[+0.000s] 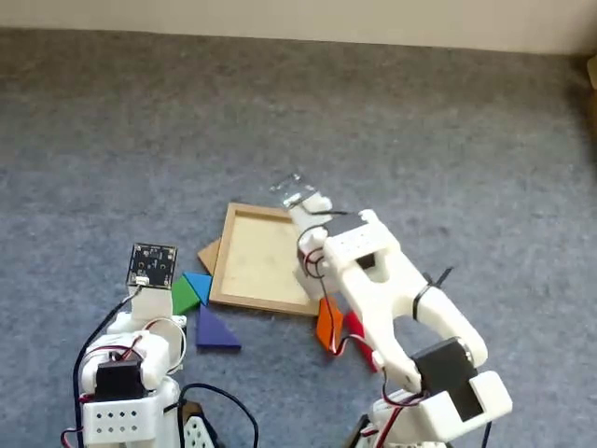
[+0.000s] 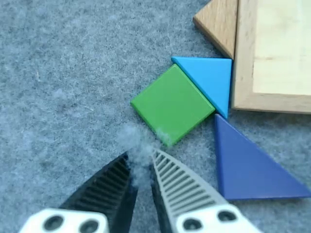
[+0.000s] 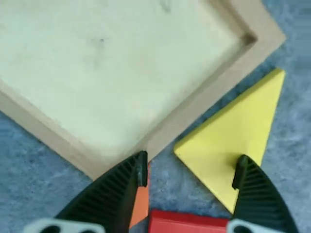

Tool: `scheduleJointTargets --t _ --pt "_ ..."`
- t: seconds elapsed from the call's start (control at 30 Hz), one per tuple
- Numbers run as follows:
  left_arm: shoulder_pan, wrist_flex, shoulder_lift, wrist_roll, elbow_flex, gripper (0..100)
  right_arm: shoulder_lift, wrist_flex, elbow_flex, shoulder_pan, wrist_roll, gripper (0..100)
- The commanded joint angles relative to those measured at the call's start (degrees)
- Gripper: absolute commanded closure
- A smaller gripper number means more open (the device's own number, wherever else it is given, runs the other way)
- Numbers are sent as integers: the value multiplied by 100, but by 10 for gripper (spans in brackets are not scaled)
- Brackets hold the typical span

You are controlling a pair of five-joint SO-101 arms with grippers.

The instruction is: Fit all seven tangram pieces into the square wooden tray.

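The square wooden tray (image 1: 222, 266) lies on grey carpet with nothing in it. Against its left side are a green square (image 2: 172, 104), a light blue triangle (image 2: 209, 80), a large dark blue triangle (image 2: 248, 167) and a tan wooden piece (image 2: 218, 22). My left gripper (image 2: 141, 156) is shut and holds nothing, its tips just short of the green square's corner. My right gripper (image 3: 190, 169) is open beside the tray's right rim (image 3: 194, 107). One fingertip is over a yellow triangle (image 3: 238, 131), and an orange piece (image 3: 140, 204) and a red piece (image 3: 187, 223) lie close behind.
The white right arm (image 1: 373, 271) stretches over the tray's right edge and covers the yellow triangle from above. The left arm (image 1: 131, 364) stands at the front left. Bare carpet spreads beyond the tray up to a pale wall strip (image 1: 298, 19).
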Motion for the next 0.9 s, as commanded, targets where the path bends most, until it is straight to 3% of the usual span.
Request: scheduleJointTargets --t 0.0,0.87 --pt "-48 35 -154 26 119 995 -13 189 -549 356 70 717" --pt "-48 35 -154 26 119 995 101 -681 -163 259 88 717"
